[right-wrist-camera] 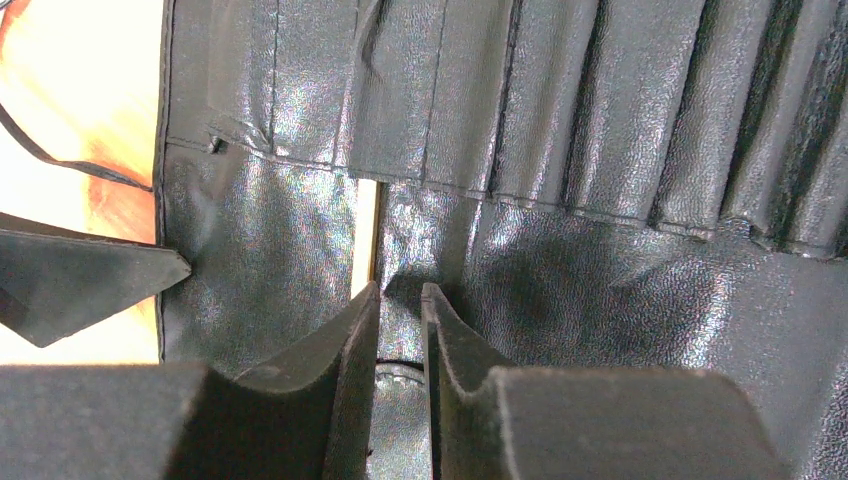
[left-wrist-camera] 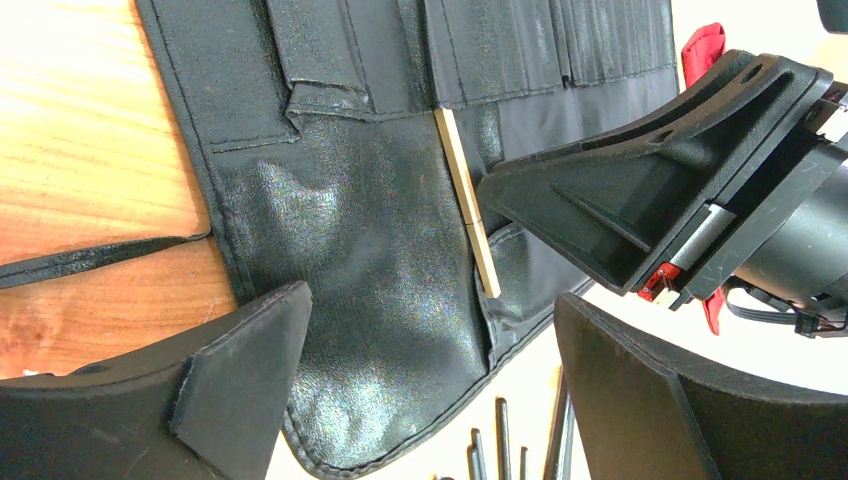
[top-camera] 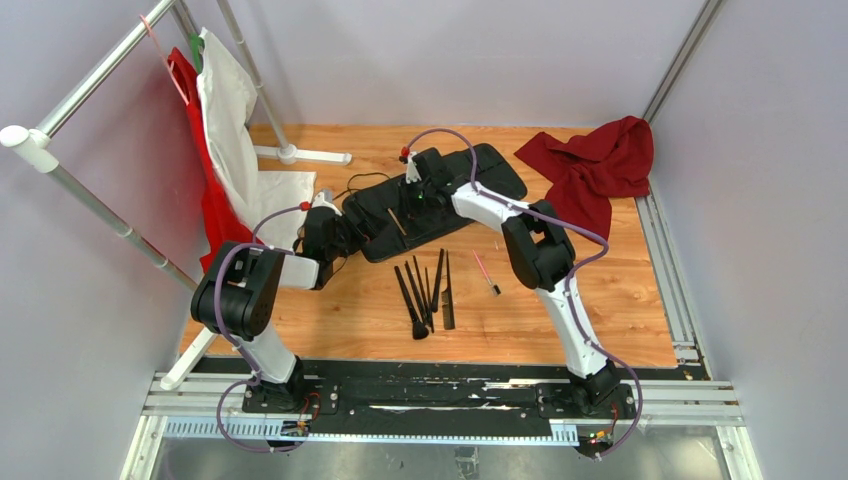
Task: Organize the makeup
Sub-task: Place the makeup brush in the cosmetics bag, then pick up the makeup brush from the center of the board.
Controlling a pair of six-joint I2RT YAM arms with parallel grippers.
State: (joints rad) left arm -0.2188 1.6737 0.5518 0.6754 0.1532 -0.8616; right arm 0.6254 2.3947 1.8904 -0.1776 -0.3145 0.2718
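Observation:
The black roll-up case (top-camera: 430, 190) lies unrolled at the back of the table. One tan-handled brush (left-wrist-camera: 465, 200) sits in a slot of it, its handle (right-wrist-camera: 365, 235) sticking out. My right gripper (right-wrist-camera: 400, 300) hangs low over the case just right of that handle, jaws a narrow gap apart with only case fabric seen between them. My left gripper (left-wrist-camera: 430, 390) stands wide open over the case's left end flap (left-wrist-camera: 380, 300), holding nothing. Several black brushes (top-camera: 418, 292), a thin black comb (top-camera: 447, 292) and a pink brush (top-camera: 486, 272) lie on the wood in front of the case.
A dark red cloth (top-camera: 598, 165) lies at the back right. A rack (top-camera: 90, 90) with a white garment (top-camera: 235, 130) and a red one stands at the left. The case's black strap (left-wrist-camera: 90, 260) trails over the wood. The right gripper's body (left-wrist-camera: 680, 190) hangs close to my left fingers.

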